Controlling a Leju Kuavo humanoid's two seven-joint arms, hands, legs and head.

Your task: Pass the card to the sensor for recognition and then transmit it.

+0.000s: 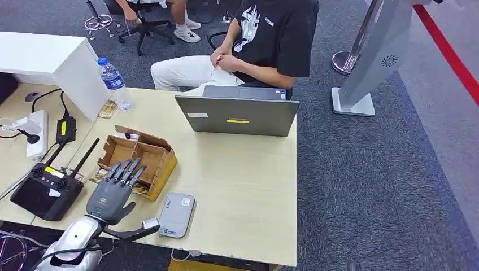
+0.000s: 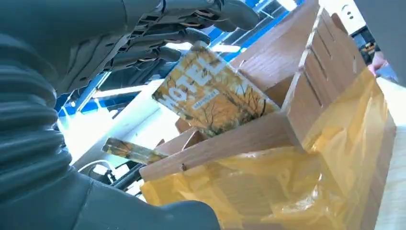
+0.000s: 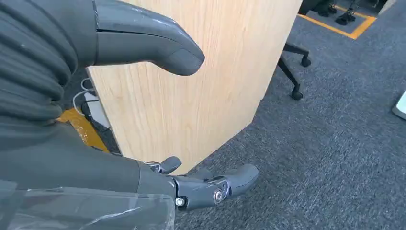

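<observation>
Left hand (image 1: 111,195), fingers spread and holding nothing, over wooden slotted box (image 1: 151,155); glossy yellow card (image 2: 210,93) inside. Flat grey sensor (image 1: 175,214) at 3 o'clock. Right hand (image 3: 143,110) open, empty.

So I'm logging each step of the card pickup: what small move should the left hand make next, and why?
Probably close the fingers on the card and lift it from the wooden box. The left hand is reaching into the box, fingers spread beside the tilted card, though whether they grip it is unclear. The grey sensor lies on the table beside the box, awaiting the card.
</observation>
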